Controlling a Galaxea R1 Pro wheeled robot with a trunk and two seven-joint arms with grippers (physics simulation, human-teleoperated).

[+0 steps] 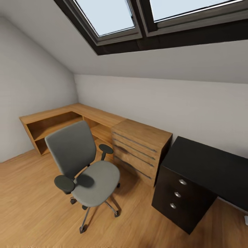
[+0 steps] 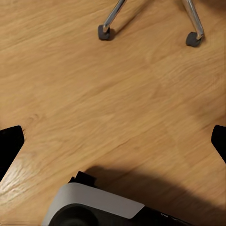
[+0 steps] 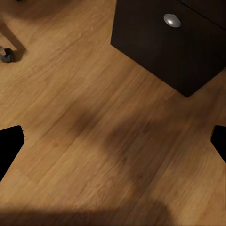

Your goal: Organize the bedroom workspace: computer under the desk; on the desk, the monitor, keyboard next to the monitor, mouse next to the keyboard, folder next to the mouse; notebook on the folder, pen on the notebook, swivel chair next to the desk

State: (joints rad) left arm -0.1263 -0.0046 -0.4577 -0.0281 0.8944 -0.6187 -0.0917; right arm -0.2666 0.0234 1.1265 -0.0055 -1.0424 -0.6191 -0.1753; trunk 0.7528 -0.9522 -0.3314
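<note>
I see the grey upholstered swivel chair (image 1: 84, 168) on the light wood plank floor (image 1: 27, 206), seat bare, near the black desk with silver-knobbed drawer unit (image 1: 193, 179) (wooden dresser (image 1: 139, 148) between them, against the wall). Left gripper (image 2: 113, 141) and right gripper (image 3: 113, 141) both spread wide, holding nothing, over floor.

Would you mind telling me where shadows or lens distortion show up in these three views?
Head view: wide-angle bending of the skylight frame, soft shadow under the grey upholstered swivel chair. Left wrist view: dark shadow by the robot's grey-and-black base. Right wrist view: broad blurred shadows across the light wood plank floor.
</note>
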